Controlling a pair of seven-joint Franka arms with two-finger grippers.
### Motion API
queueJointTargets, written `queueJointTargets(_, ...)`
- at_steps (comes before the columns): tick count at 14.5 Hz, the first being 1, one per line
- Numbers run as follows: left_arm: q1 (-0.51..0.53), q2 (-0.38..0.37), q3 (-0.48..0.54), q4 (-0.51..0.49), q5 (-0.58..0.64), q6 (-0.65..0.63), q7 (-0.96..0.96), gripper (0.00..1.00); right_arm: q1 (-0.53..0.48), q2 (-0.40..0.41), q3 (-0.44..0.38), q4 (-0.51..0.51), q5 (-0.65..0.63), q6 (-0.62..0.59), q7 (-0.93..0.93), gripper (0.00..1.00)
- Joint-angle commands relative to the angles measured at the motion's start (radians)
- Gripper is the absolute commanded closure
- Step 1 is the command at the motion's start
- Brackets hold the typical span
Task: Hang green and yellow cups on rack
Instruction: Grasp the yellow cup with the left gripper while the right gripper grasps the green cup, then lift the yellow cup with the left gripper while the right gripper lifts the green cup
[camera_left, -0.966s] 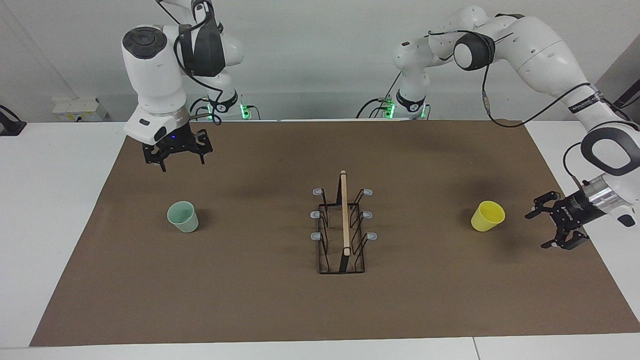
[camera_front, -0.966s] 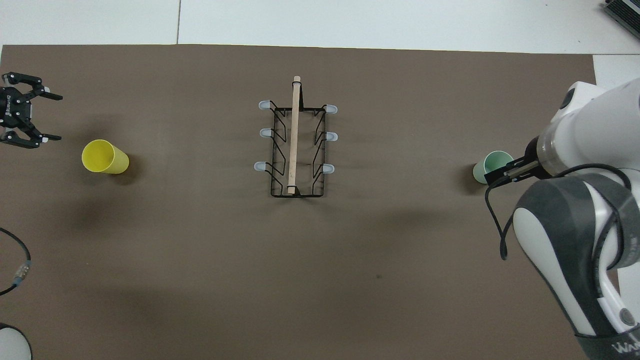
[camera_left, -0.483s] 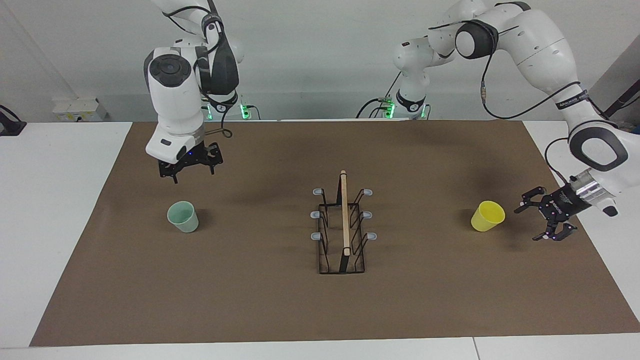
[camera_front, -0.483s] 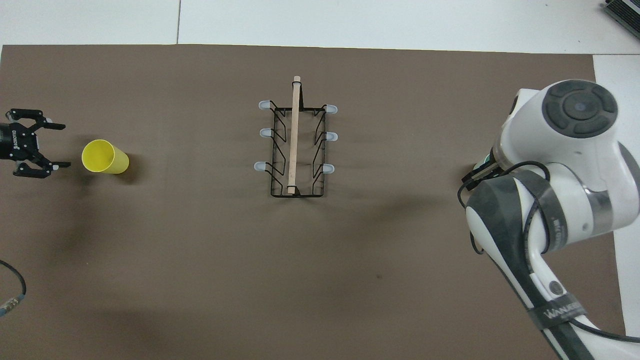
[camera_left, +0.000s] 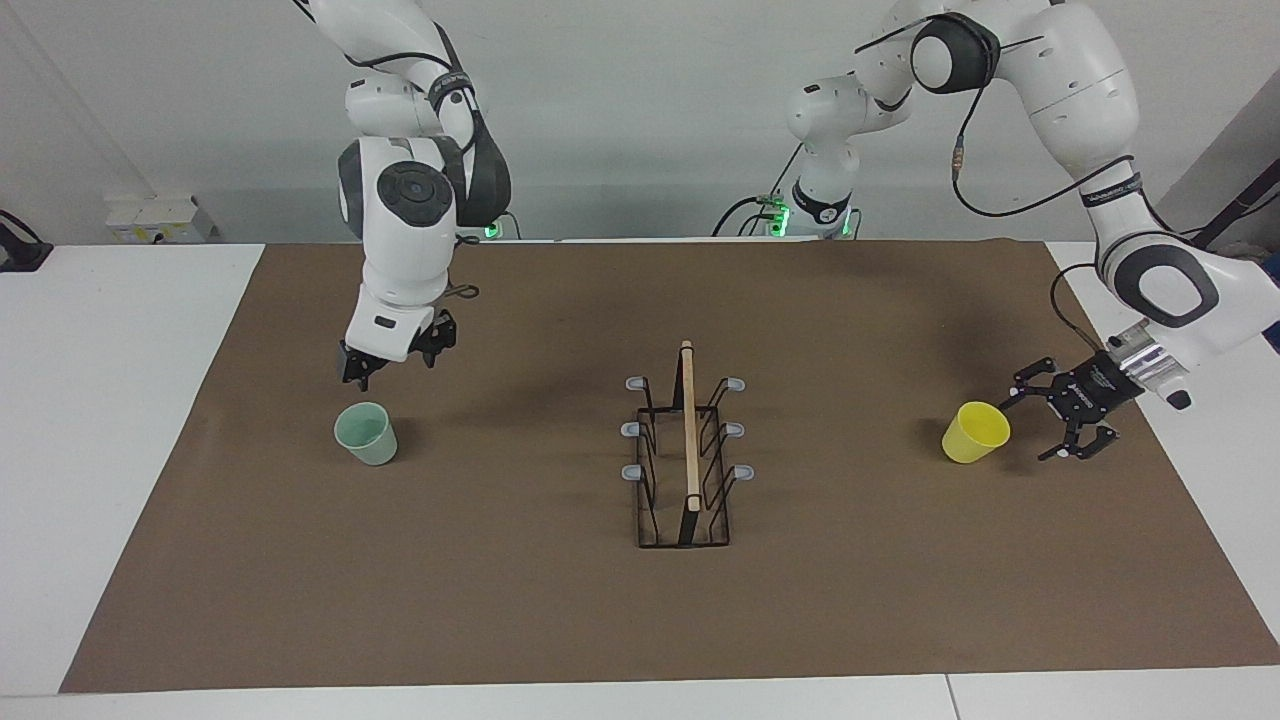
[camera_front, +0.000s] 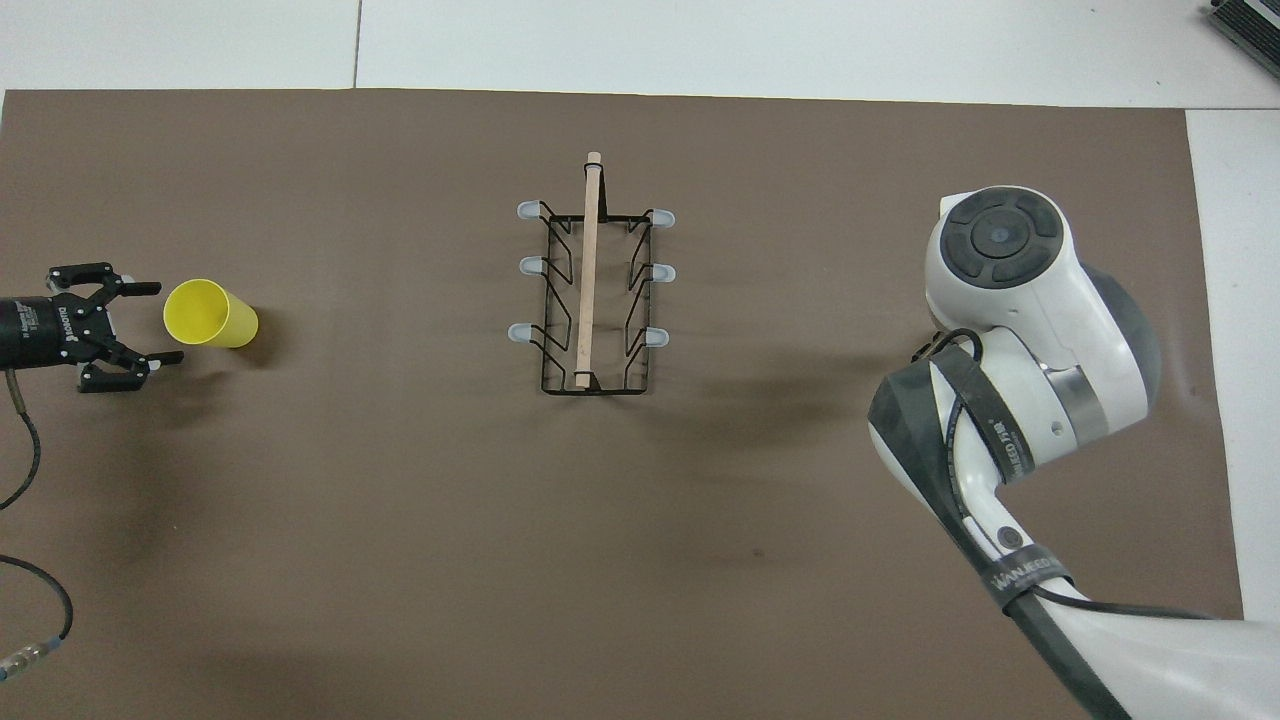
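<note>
Green cup (camera_left: 366, 434): seen standing upright, mouth up, on the brown mat (camera_left: 560, 620) toward the right arm's end of the counter (camera_left: 100, 400); hidden under the right arm in the overhead view.
Yellow cup (camera_left: 975, 432): seen standing upright on the mat toward the left arm's end of the counter, its mouth turned up; well apart from the green cup.
Rack (camera_left: 686, 460): set at the middle of the mat between the two cups, its light wooden bar (camera_front: 588, 270) run along the top and three grey-tipped prongs shown on each side; no cup is carried on any prong.
Right pincer (camera_left: 396, 362): held in the air just above the green cup, pointed down, fingers spread apart, nothing gripped and the cup not touched.
Left pincer (camera_left: 1052, 420): held low and sideways just beside the yellow cup, fingers spread wide toward the cup's mouth, nothing gripped; whether a fingertip touches the rim cannot be told.
Mat: laid over most of the white counter, with both cups and the rack borne on it.
</note>
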Motion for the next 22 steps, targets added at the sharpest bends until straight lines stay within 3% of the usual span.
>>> queueJointTargets(1, -0.010, -0.067, -0.005, -0.133, -0.124, 0.083, 0.012, 0.00, -0.021, 0.001, 0.001, -0.016, -0.022, 0.033, -0.120, 0.00)
queueJointTargets(6, -0.059, -0.082, -0.008, -0.216, -0.307, 0.195, 0.014, 0.00, -0.013, -0.005, -0.001, -0.034, -0.070, 0.016, -0.263, 0.00)
queueJointTargets(9, -0.104, -0.081, -0.006, -0.231, -0.376, 0.228, 0.015, 0.00, 0.002, 0.040, 0.004, -0.037, -0.195, 0.048, -0.275, 0.00)
queueJointTargets(14, -0.130, -0.081, -0.006, -0.233, -0.379, 0.243, 0.017, 0.00, 0.085, 0.183, 0.002, 0.036, -0.274, 0.053, -0.268, 0.00)
queueJointTargets(18, -0.152, -0.079, -0.008, -0.230, -0.378, 0.245, 0.064, 0.00, 0.091, 0.214, 0.002, 0.016, -0.335, 0.056, -0.266, 0.00)
queueJointTargets(19, -0.159, -0.076, -0.006, -0.228, -0.378, 0.248, 0.066, 0.05, 0.090, 0.229, 0.002, 0.012, -0.367, 0.053, -0.269, 0.00)
queueJointTargets(20, -0.158, -0.076, -0.006, -0.225, -0.376, 0.251, 0.077, 0.25, 0.090, 0.232, 0.002, 0.001, -0.398, 0.051, -0.277, 0.00)
queueJointTargets(22, -0.152, -0.079, -0.005, -0.222, -0.371, 0.248, 0.133, 0.87, 0.087, 0.237, 0.002, -0.016, -0.430, 0.045, -0.330, 0.00)
